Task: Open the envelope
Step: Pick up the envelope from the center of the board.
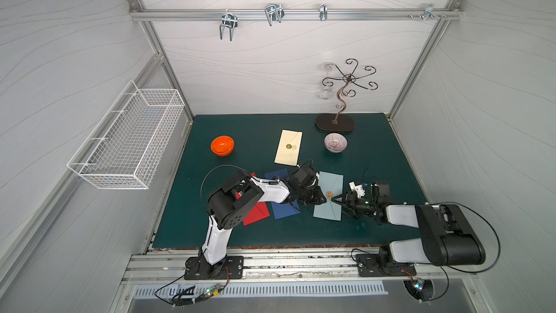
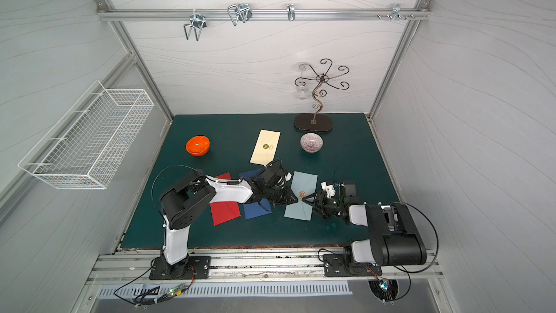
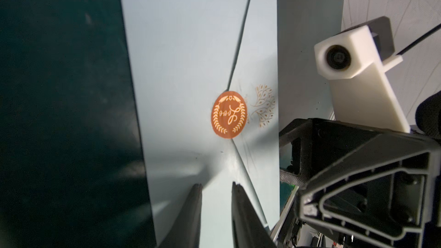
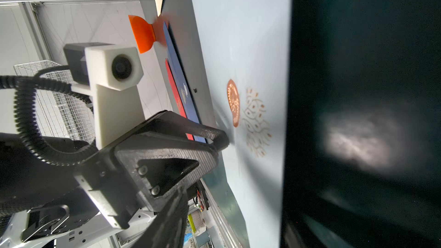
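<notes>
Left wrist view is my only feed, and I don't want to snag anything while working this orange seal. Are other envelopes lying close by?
Observer: Yes, a dark blue envelope lies beside your light blue envelope, partly under the left arm.
Operator: Any more?
Observer: A red envelope lies beyond the blue one, and a cream envelope farther back.
Operator: Are my fingertips down?
Observer: In the right wrist view one finger of the left gripper seems to touch the paper beside the seal.
</notes>
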`<state>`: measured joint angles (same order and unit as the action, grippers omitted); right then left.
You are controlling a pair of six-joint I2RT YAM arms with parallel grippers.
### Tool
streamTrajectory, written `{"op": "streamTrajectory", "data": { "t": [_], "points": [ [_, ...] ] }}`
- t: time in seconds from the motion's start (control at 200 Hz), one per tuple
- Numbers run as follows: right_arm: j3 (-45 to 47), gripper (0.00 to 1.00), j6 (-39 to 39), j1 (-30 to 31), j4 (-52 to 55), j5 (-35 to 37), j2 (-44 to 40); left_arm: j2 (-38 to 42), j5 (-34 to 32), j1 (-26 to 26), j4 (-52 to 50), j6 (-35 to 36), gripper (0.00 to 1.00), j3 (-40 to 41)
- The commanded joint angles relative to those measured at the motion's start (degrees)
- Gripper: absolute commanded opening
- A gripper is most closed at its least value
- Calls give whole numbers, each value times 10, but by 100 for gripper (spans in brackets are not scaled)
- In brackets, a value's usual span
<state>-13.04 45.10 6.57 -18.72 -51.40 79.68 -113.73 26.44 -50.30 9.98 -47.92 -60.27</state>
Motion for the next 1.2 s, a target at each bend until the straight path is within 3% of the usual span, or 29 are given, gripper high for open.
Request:
{"op": "streamTrajectory", "data": {
  "t": [0.0,0.23,0.32,0.39,0.565,0.79,0.951,1.076,1.191],
  "points": [
    [-1,52,0,7,-22,4,15,-7,-4,-1,-3,-6,27,9],
    [-1,38,8,8,-35,-1,31,23,-7,-1,14,-2,27,22],
    [0,24,8,9,-27,3,22,47,-22,-2,6,9,27,24],
    [1,23,9,9,-17,8,8,67,-29,-3,7,14,28,29],
    [-10,1,-4,9,50,16,-61,127,-59,-2,10,21,34,52],
    [-54,2,-37,10,204,43,-254,269,-162,0,-67,75,56,71],
    [-94,4,-55,30,246,57,-377,373,-234,12,-124,109,61,82],
    [-119,6,-70,63,259,85,-433,449,-282,19,-102,124,70,121],
    [-149,4,-86,87,276,84,-441,504,-310,25,-59,135,72,165]
  ]
}}
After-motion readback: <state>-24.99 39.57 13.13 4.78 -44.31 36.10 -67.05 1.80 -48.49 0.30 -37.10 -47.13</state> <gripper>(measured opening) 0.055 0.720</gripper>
